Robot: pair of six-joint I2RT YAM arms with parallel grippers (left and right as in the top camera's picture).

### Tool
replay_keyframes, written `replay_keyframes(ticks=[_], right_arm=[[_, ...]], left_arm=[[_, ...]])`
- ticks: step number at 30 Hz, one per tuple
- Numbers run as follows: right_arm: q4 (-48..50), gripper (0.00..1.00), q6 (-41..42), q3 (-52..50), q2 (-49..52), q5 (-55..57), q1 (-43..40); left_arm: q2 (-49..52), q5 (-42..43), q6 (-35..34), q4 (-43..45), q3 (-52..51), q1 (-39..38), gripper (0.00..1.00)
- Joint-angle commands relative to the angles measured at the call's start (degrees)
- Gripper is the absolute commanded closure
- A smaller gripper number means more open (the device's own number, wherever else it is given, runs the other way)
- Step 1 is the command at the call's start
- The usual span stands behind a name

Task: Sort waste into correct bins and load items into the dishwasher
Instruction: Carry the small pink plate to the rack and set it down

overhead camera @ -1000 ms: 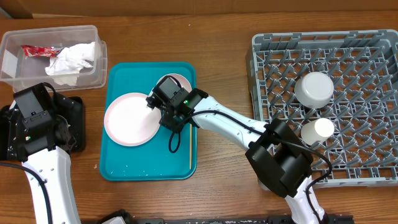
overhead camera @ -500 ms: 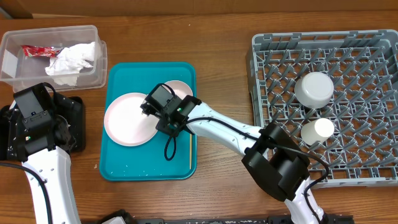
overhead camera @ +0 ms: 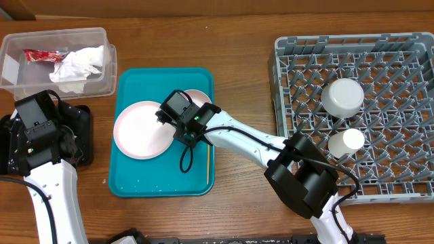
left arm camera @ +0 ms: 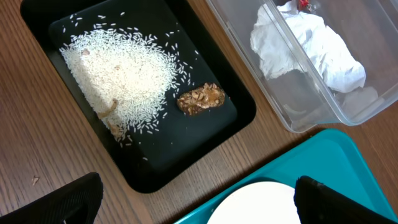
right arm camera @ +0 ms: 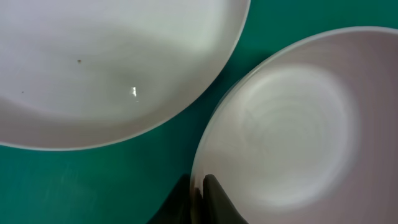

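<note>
This looks like a robotics lab bench staged as a kitchen clean-up. Two robot arms work at a wooden tabletop laid with props: a grey dish rack, a teal tray, a clear tub of rubbish and a black tray of rice.

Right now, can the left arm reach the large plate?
Probably yes: the large plate lies uncovered on its left, the left gripper hangs open nearby, and the right gripper pinches only the saucer.
</note>
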Motion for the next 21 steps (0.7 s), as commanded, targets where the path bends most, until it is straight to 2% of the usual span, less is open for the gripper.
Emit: replay_keyframes(ticks=[1, 9, 13, 17, 21], right_arm=[[-0.76, 0.94, 2.36, 1.25, 0.15, 1.09, -0.09], [-10.32, 0.96, 7.89, 13.44, -1.64, 8.94, -0.57], [-17.68, 0.96, 15.32, 22.77, -4.79, 14.14, -2.25], [-24.3, 0.96, 20.72, 30.03, -10.25, 14.53, -6.86], [-29.18, 0.96, 26.23, 32.02, -18.71, 12.63, -16.59]], left_arm=[[-0.04, 0.04, -0.79, 0.02, 0.5, 0.46, 0.0], [-0.04, 0.04, -0.76, 0.0, 0.5, 0.46, 0.0], [-0.04, 0.04, -0.76, -0.02, 0.5, 0.46, 0.0], [-0.04, 0.04, -0.76, 0.0, 0.5, 0.46, 0.0], [-0.04, 0.04, -0.76, -0.02, 0.5, 0.46, 0.0]])
